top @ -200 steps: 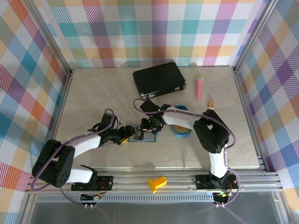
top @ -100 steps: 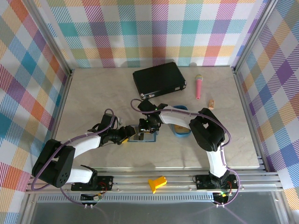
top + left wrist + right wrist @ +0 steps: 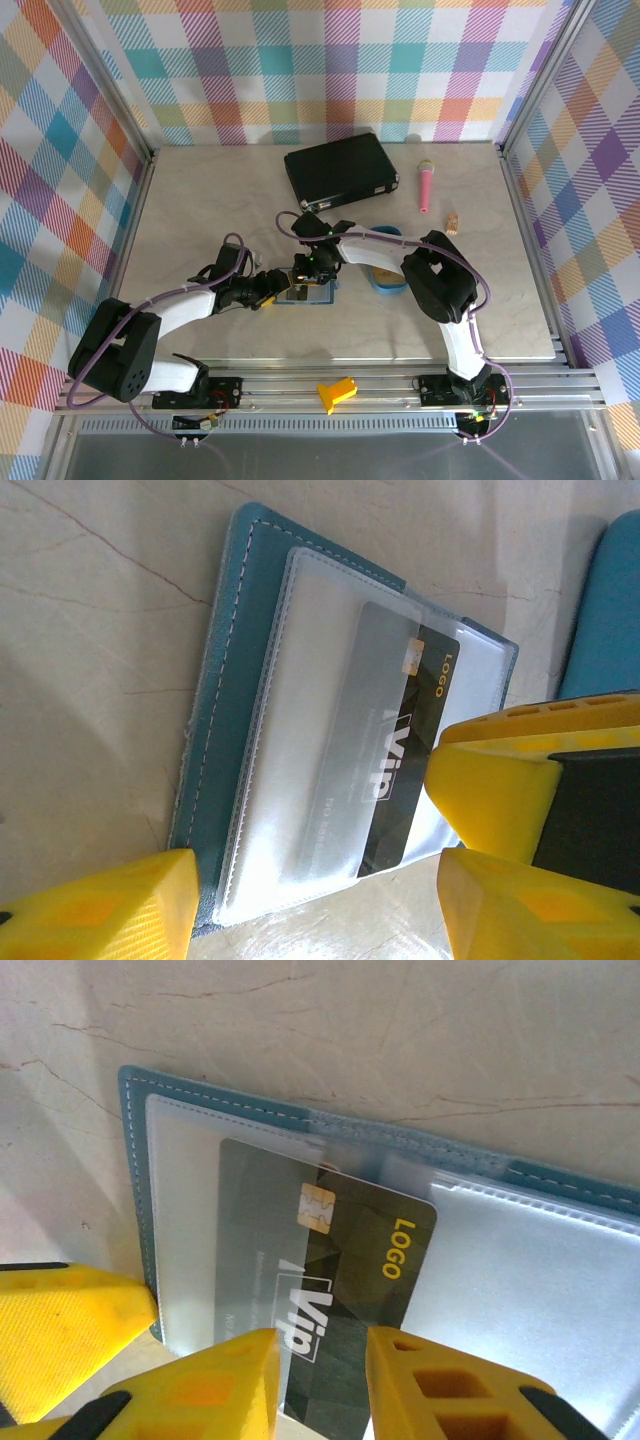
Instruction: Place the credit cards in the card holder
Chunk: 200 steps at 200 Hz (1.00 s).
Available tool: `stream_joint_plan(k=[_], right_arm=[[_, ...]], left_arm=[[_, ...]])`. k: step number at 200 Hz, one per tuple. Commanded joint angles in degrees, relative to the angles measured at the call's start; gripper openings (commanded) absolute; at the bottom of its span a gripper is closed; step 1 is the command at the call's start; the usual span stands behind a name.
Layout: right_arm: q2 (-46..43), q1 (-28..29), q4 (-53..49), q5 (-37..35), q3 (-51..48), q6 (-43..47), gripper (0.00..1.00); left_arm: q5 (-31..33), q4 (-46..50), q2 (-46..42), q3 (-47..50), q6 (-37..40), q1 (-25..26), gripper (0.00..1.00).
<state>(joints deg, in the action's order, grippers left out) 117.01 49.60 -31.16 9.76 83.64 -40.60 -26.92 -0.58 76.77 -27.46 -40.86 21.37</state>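
Observation:
The teal card holder (image 3: 318, 296) lies open on the table, its clear pockets up (image 3: 240, 680) (image 3: 200, 1100). A black credit card (image 3: 400, 770) (image 3: 350, 1270) printed "VIP" and "LOGO" sits partly inside the left clear pocket, its right half sticking out. My right gripper (image 3: 306, 274) (image 3: 320, 1360) hovers over the card's near edge, its fingers a narrow gap apart with the card showing between them. My left gripper (image 3: 273, 291) (image 3: 315, 900) stands open at the holder's left end. Its yellow fingers are spread less wide than the holder. The other cards are out of view.
A blue oval tray (image 3: 388, 276) (image 3: 610, 620) lies just right of the holder, under the right arm. Behind it are a large black case (image 3: 340, 170), a pink stick (image 3: 425, 186) and a small tan piece (image 3: 453, 221). A yellow block (image 3: 337, 392) rests on the front rail.
My right gripper has crept a little to the left over the holder. The left arm and the holder have stayed put.

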Motion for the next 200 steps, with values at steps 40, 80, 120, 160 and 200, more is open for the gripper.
stream_joint_plan(k=[40, 80, 120, 160, 200], right_arm=[[1.38, 0.71, -2.05, -0.34, 2.09, 1.05, 0.29], [2.37, 1.03, -3.22, -1.79, 3.02, 1.09, 0.30], [3.80, 1.34, -2.96, -0.95, 3.81, 1.15, 0.31], [4.67, 1.34, -0.69, 1.40, 3.65, 0.52, 0.31], [4.67, 1.35, 1.86, 3.90, 3.18, -0.72, 0.30]], left_arm=[[-0.77, -1.55, -0.30, 0.96, 0.16, 0.48, 0.64], [-0.76, -1.65, -0.57, 1.09, 0.10, 0.43, 0.64], [-0.77, -1.79, -0.39, 1.27, 0.09, 0.43, 0.64], [-0.77, -2.06, -0.06, 1.27, 0.04, 0.43, 0.63], [-0.96, -2.14, 0.23, 1.10, 0.00, 0.43, 0.63]])
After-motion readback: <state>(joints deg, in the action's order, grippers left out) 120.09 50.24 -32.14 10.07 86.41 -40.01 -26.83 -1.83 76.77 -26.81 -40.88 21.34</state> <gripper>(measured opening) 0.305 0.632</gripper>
